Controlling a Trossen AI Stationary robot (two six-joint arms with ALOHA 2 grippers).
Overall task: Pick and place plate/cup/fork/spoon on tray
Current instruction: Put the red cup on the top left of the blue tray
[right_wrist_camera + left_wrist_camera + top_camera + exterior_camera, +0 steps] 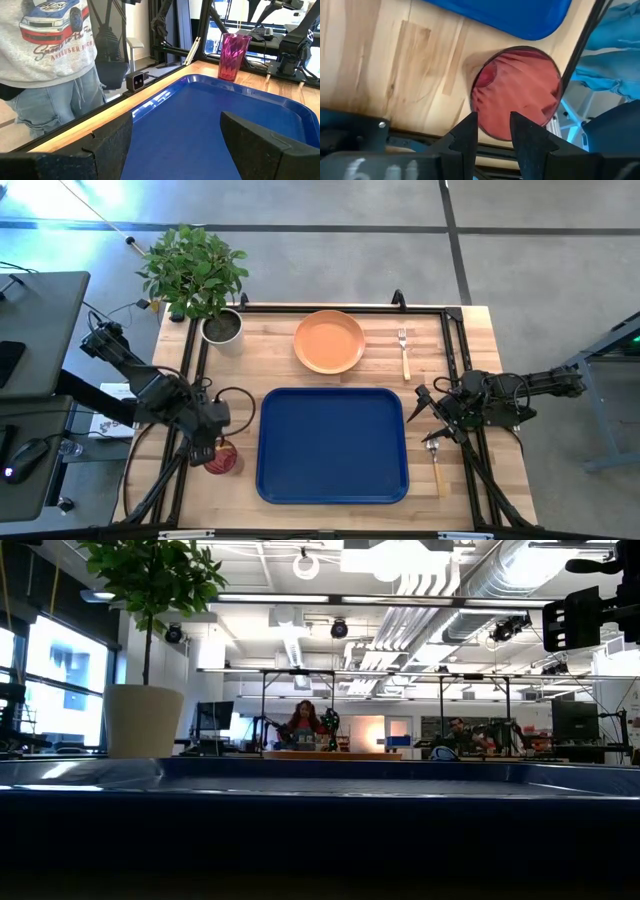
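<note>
– Left end effector (pixel 208 452): where was it?

– At the front left of the counter (pixel 300 375), right over the cup (pixel 222 461). Its arm reached in from the left edge on a slant towards the front, with the wrist bent down. The wrist camera looked almost straight into the cup's mouth, so the end effector pointed down at it.

– Was it clamped on the cup?

– No. It sat at the cup's near rim and was not pinching the wall, but how far apart it was I could not tell.

– And the cup itself?

– It stood upright on the wood, just beside the tray's (pixel 332 392) left front corner and not on the tray.

– What about the right end effector (pixel 432 420)?

– It hung wide apart, holding nothing. Its arm stretched in from the right edge, low and nearly level. It pointed across the tray towards the cup, and its tips were near the tray's right rim.

– Where was the rest of the tableware?

– The spoon (pixel 435 460) lay on the counter just in front of the right end effector, to the right of the tray. The plate (pixel 329 341) sat behind the tray. The fork (pixel 404 352) lay to the plate's right, apart from it. A plant pot (pixel 222 328) stood at the back left.

– Was anyone about?

– One person (pixel 55 45) in a grey printed shirt and jeans stood close by the counter's edge.
</note>
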